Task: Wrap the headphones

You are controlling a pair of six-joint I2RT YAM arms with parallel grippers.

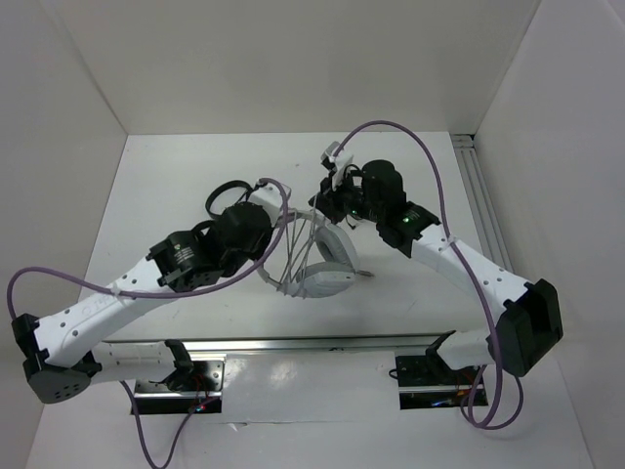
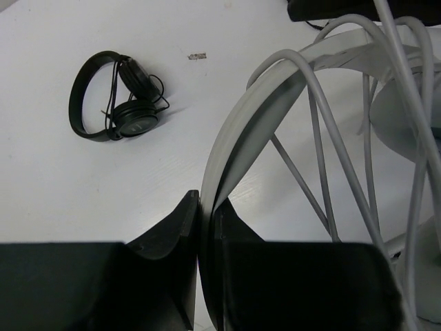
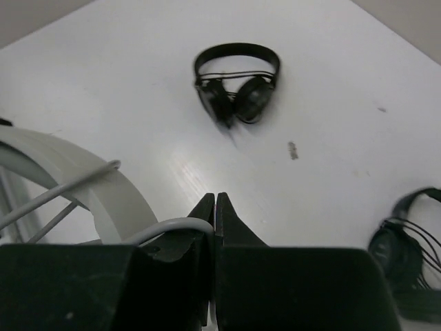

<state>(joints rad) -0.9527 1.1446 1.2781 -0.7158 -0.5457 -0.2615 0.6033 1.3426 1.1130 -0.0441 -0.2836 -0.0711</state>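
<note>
The white and light-grey headphones (image 1: 327, 274) are held up above the table's middle, with the thin grey cable (image 2: 324, 117) looped several times across the headband (image 2: 275, 103). My left gripper (image 1: 276, 200) is shut on the headband's edge, which runs between its jaws in the left wrist view (image 2: 207, 207). My right gripper (image 1: 327, 195) is shut on the grey cable (image 3: 172, 226), which curves in from the left and goes between its closed jaws (image 3: 215, 203). The headband (image 3: 103, 186) shows at the left of the right wrist view.
A small black on-ear headphone (image 2: 114, 96) lies on the white table beyond the left gripper, partly seen in the top view (image 1: 223, 195). The right wrist view shows one black headphone (image 3: 238, 83) ahead and another (image 3: 406, 255) at the lower right. White walls enclose the table.
</note>
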